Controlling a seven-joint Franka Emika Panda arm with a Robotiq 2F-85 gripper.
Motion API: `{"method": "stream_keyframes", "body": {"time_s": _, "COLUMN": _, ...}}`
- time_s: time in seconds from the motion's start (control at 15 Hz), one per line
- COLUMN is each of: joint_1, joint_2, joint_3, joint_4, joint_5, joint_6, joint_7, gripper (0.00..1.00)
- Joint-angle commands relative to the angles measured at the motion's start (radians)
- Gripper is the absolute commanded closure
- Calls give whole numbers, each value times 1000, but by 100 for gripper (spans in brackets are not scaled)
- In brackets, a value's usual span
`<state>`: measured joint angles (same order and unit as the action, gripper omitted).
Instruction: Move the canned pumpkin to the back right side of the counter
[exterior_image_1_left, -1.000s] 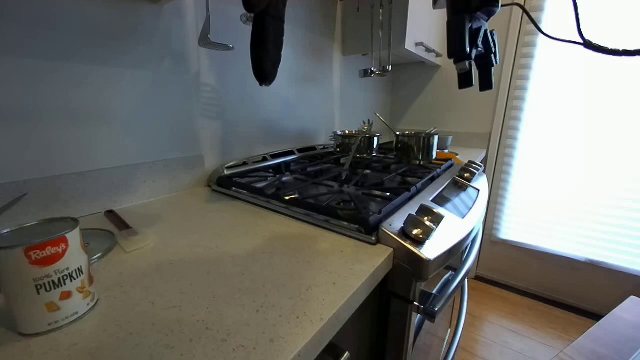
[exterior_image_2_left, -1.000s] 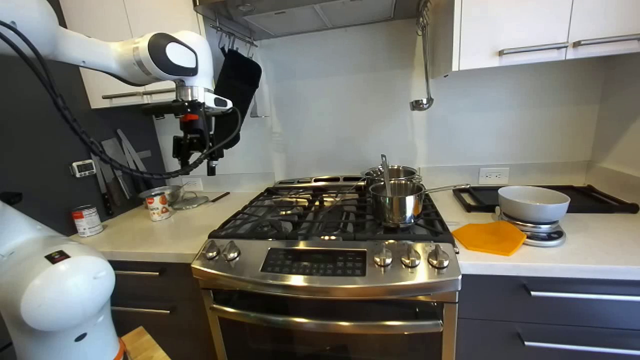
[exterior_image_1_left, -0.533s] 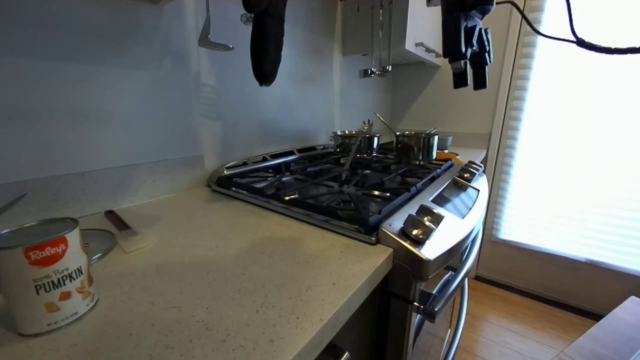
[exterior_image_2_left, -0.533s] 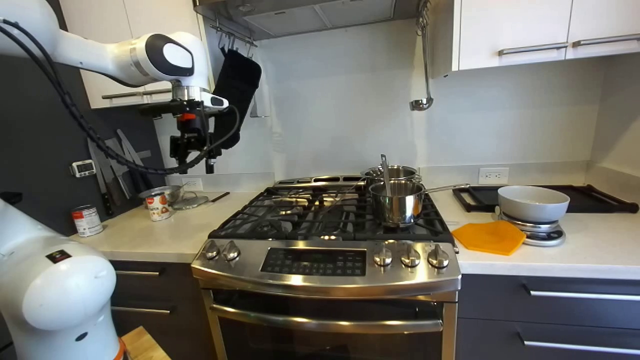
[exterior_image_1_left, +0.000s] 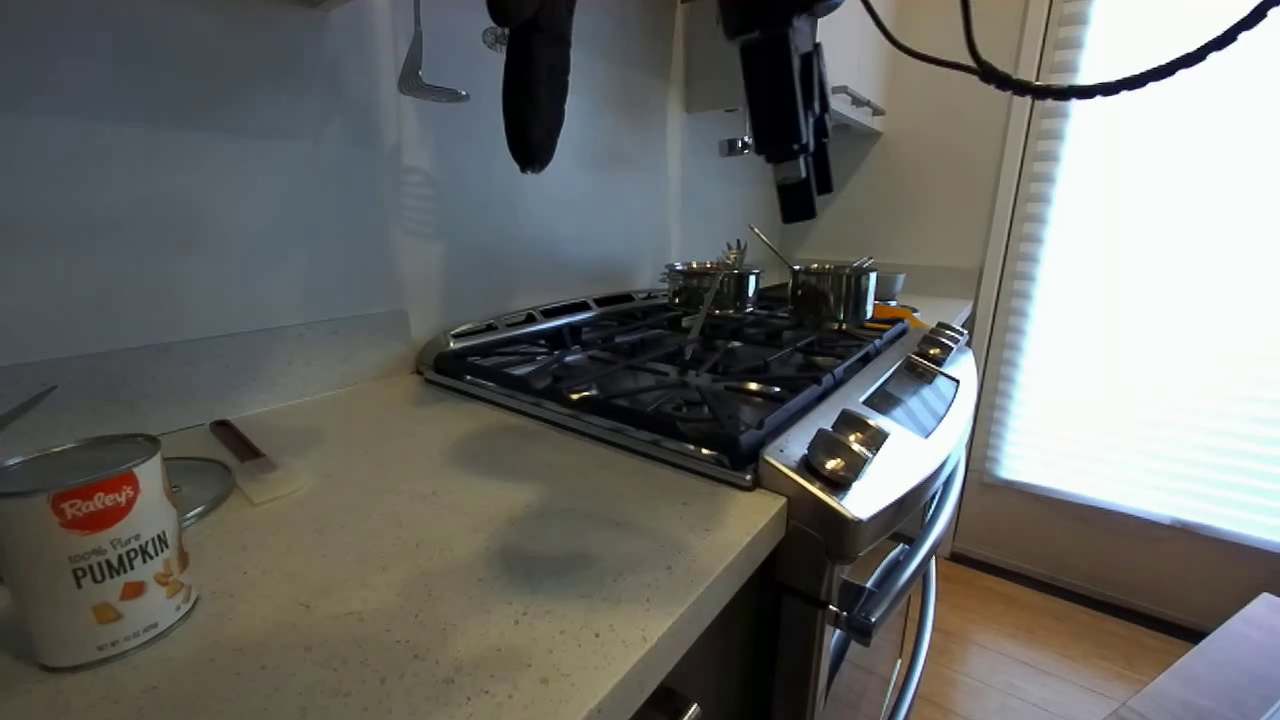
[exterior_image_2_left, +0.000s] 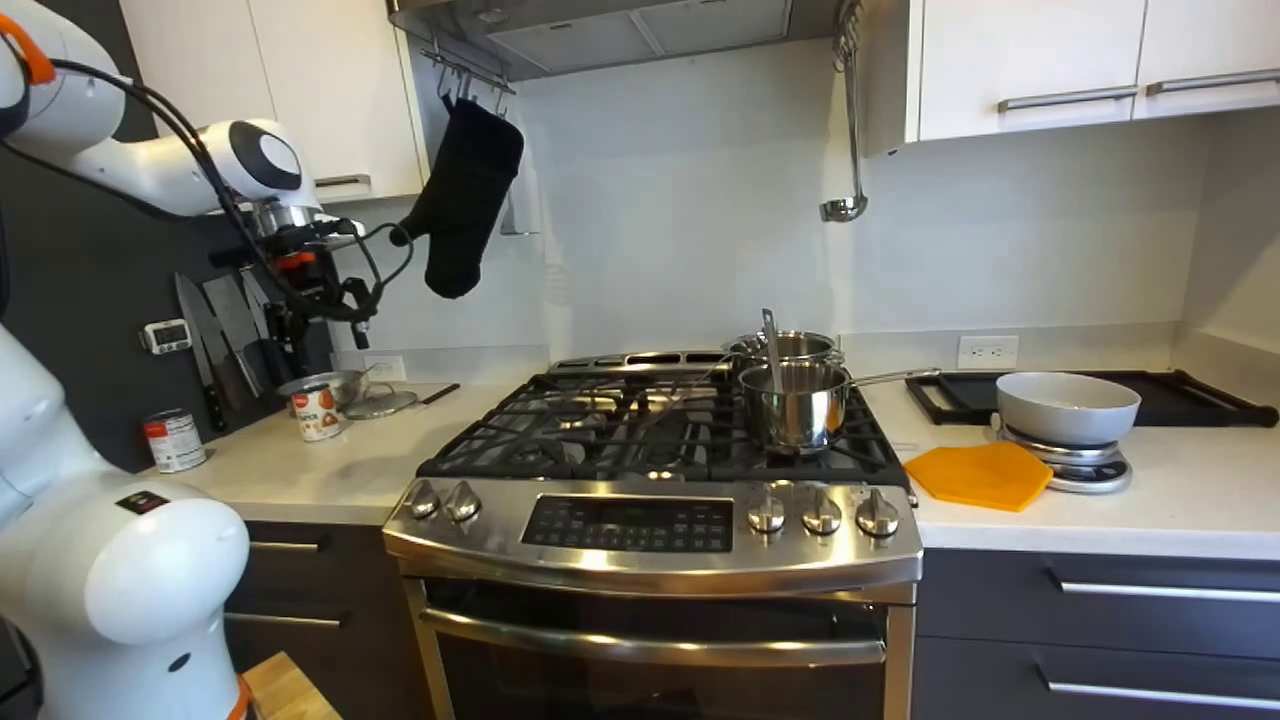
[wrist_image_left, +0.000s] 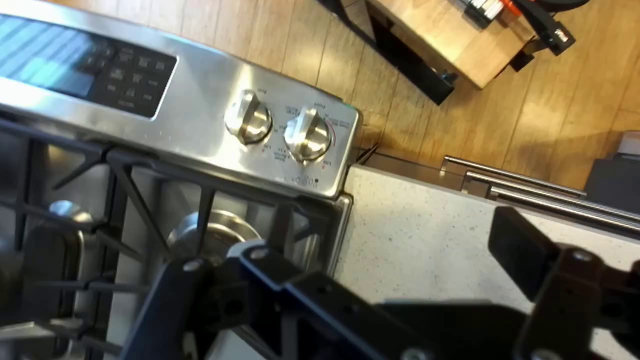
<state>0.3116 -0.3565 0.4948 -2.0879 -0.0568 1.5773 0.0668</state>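
Observation:
The canned pumpkin (exterior_image_1_left: 110, 560) is a small can with a cream-and-orange label and a red logo. It stands upright on the beige counter (exterior_image_1_left: 420, 560), beside a glass lid, and also shows in an exterior view (exterior_image_2_left: 317, 414) in front of a metal bowl. It does not show in the wrist view. My gripper (exterior_image_1_left: 808, 190) hangs in the air, well above the counter and apart from the can. It also shows in an exterior view (exterior_image_2_left: 328, 342), above the can end of the counter. In the wrist view my fingers (wrist_image_left: 400, 240) are wide apart with only bare counter between them.
A gas stove (exterior_image_2_left: 650, 430) with pots adjoins the counter. A second can (exterior_image_2_left: 175, 442) stands further left. A glass lid (exterior_image_2_left: 380, 403), a metal bowl (exterior_image_2_left: 345, 384) and a dark-handled spatula (exterior_image_1_left: 240, 445) lie near the back. An oven mitt (exterior_image_2_left: 465, 200) hangs above.
My gripper has swung left in both exterior views, away from the stove and over the counter's can end. It has tilted and turned. The cans have not moved.

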Motion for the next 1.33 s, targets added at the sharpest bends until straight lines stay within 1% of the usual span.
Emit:
{"method": "stream_keyframes", "body": {"time_s": 0.0, "joint_1": 56, "joint_2": 167, "joint_3": 84, "joint_4": 152, "joint_5": -143, "joint_6": 58, "joint_7": 17, "gripper": 0}}
{"method": "stream_keyframes", "body": {"time_s": 0.07, "joint_1": 66, "joint_2": 208, "joint_3": 106, "joint_4": 193, "joint_5": -187, "joint_6": 80, "joint_7": 9, "gripper": 0}}
{"method": "stream_keyframes", "body": {"time_s": 0.2, "joint_1": 88, "joint_2": 296, "joint_3": 134, "joint_4": 281, "joint_5": -234, "joint_6": 140, "joint_7": -11, "gripper": 0}}
{"method": "stream_keyframes", "body": {"time_s": 0.27, "joint_1": 101, "joint_2": 342, "joint_3": 140, "joint_4": 323, "joint_5": -239, "joint_6": 178, "joint_7": -18, "gripper": 0}}
{"method": "stream_keyframes", "body": {"time_s": 0.4, "joint_1": 132, "joint_2": 432, "joint_3": 149, "joint_4": 399, "joint_5": -215, "joint_6": 232, "joint_7": -64, "gripper": 0}}
{"method": "stream_keyframes", "body": {"time_s": 0.47, "joint_1": 123, "joint_2": 328, "joint_3": 122, "joint_4": 310, "joint_5": -205, "joint_6": 217, "joint_7": -30, "gripper": 0}}
{"method": "stream_keyframes", "body": {"time_s": 0.6, "joint_1": 146, "joint_2": 398, "joint_3": 121, "joint_4": 367, "joint_5": -203, "joint_6": 233, "joint_7": -47, "gripper": 0}}
{"method": "stream_keyframes", "body": {"time_s": 0.73, "joint_1": 152, "joint_2": 429, "joint_3": 119, "joint_4": 393, "joint_5": -202, "joint_6": 233, "joint_7": -53, "gripper": 0}}
{"method": "stream_keyframes", "body": {"time_s": 1.2, "joint_1": 153, "joint_2": 433, "joint_3": 120, "joint_4": 402, "joint_5": -202, "joint_6": 233, "joint_7": -55, "gripper": 0}}
{"method": "stream_keyframes", "body": {"time_s": 1.27, "joint_1": 150, "joint_2": 448, "joint_3": 120, "joint_4": 396, "joint_5": -160, "joint_6": 285, "joint_7": -84, "gripper": 0}}
